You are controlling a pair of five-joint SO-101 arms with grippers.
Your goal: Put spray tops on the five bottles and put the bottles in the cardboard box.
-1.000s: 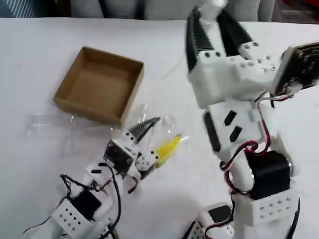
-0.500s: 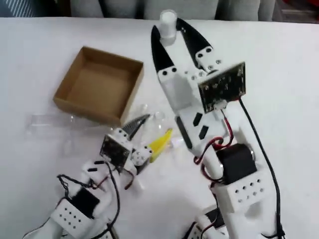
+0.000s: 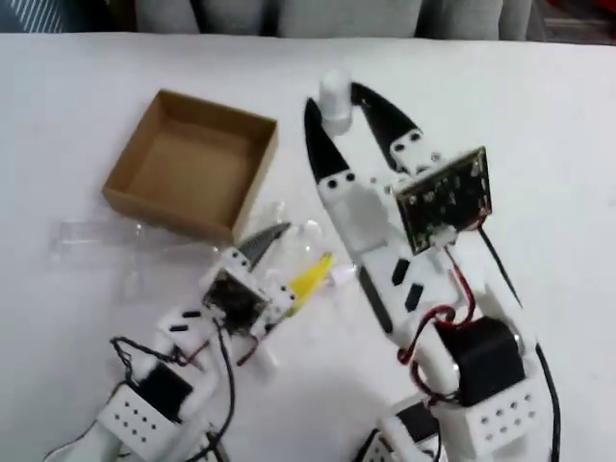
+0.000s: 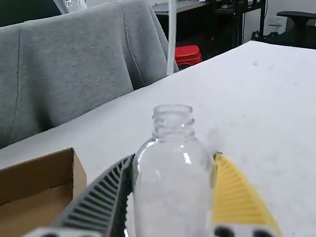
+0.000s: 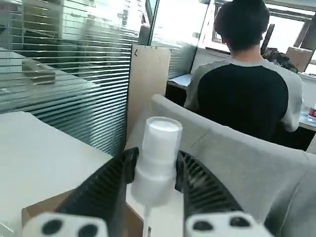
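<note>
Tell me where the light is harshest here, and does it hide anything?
Right wrist view: the windows behind blaze white, backlighting the spray top. High view: even light, faint shadows; a clear bottle lying beside the cardboard box almost vanishes against the white table. Left wrist view: glints on the gripped bottle.

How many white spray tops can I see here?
1: the spray top is gripped in the right gripper, off to one side of the cardboard box. Others may be hidden.

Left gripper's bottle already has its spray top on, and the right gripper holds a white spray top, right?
No: the bottle in the left gripper has a bare, open neck, as the left wrist view shows. The right gripper does hold a white spray top.
</note>
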